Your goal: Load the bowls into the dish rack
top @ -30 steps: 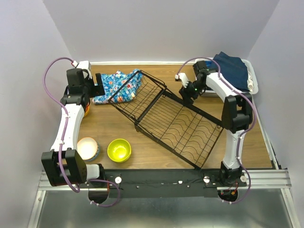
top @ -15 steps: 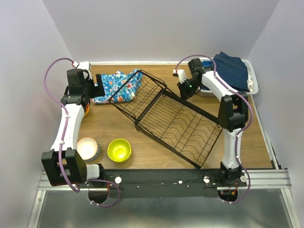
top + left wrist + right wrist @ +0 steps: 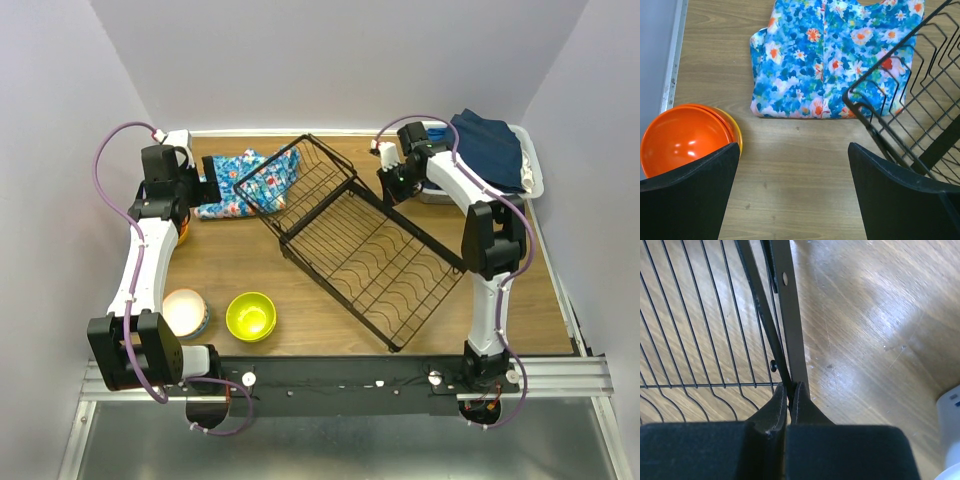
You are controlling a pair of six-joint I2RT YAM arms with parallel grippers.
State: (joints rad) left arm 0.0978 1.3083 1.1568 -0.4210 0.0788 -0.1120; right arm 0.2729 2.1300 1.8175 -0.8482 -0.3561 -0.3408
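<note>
The black wire dish rack (image 3: 368,250) lies slanted across the middle of the table, its hinged end (image 3: 300,180) toward the back. My right gripper (image 3: 393,187) is shut on the rack's far edge bar (image 3: 790,315), its jaws pinched together on the wire (image 3: 790,390). My left gripper (image 3: 792,150) hangs open over bare wood at the back left, between stacked orange and yellow bowls (image 3: 685,137) and the rack's corner (image 3: 900,90). A lime-green bowl (image 3: 250,315) and a pale bowl nested in a blue one (image 3: 185,312) sit near the front left.
A floral blue cloth (image 3: 235,182) lies at the back left, partly under the rack's hinged end. A white basket (image 3: 536,172) of dark blue clothes stands at the back right, close behind my right arm. Walls close in on three sides.
My right gripper closed on the rack's edge bar and the rack turned slightly. The hinged end slid further over the floral cloth. The left arm stayed still.
</note>
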